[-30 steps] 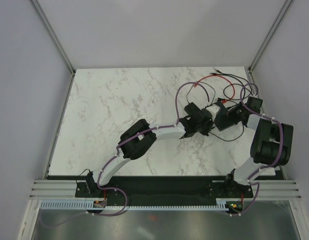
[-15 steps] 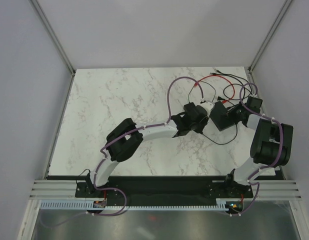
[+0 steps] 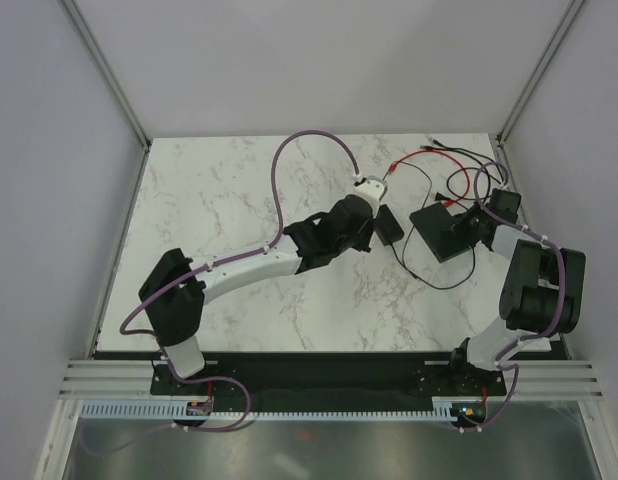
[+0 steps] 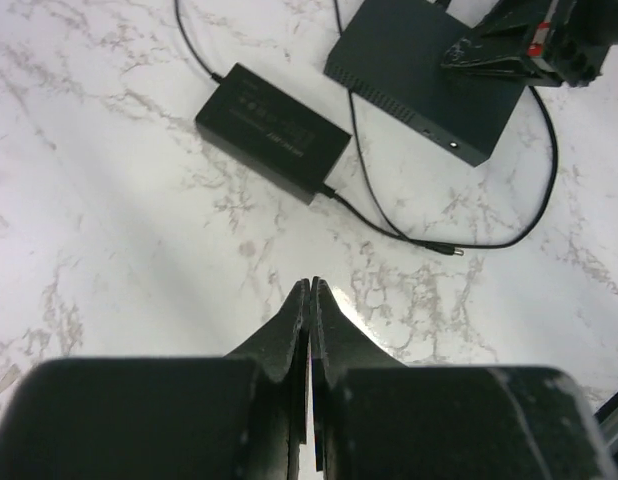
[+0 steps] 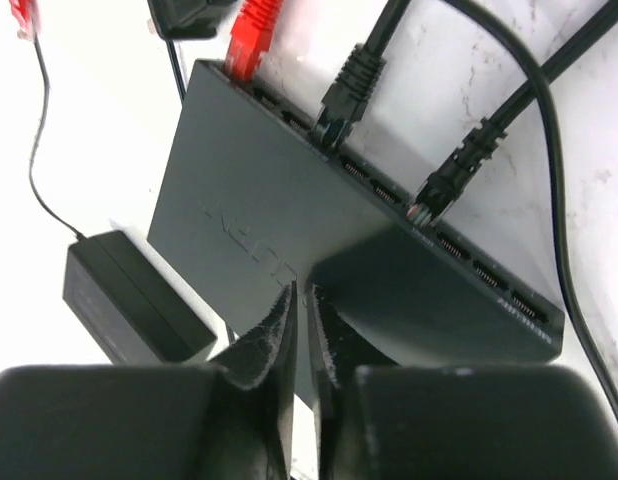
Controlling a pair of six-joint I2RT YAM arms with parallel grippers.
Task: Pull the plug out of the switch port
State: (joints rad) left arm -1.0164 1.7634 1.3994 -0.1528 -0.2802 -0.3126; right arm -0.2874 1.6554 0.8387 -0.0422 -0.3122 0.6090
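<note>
Top external view: a white marble table (image 3: 219,200) with two robot arms reaching in from the near edge. A flat black switch (image 3: 437,235) sits toward the right rear of the table. A black power adapter (image 3: 391,226) lies just to its left, apart from it.

Left wrist view: the left gripper (image 4: 310,292) hangs above bare marble with its two fingers pressed together, holding nothing. Beyond it, the adapter's thin black cable curves across the marble and ends in a small barrel plug (image 4: 445,250). The plug lies loose on the table, near the switch's closest edge but not touching it. A small round socket (image 4: 452,145) shows on that edge.

Right wrist view: the right gripper (image 5: 301,295) is low over the top of the switch, its fingers a sliver apart with nothing between them. Along the switch's far edge, a red network plug (image 5: 251,30) and two black network plugs (image 5: 339,95) sit in a row of ports.
</note>
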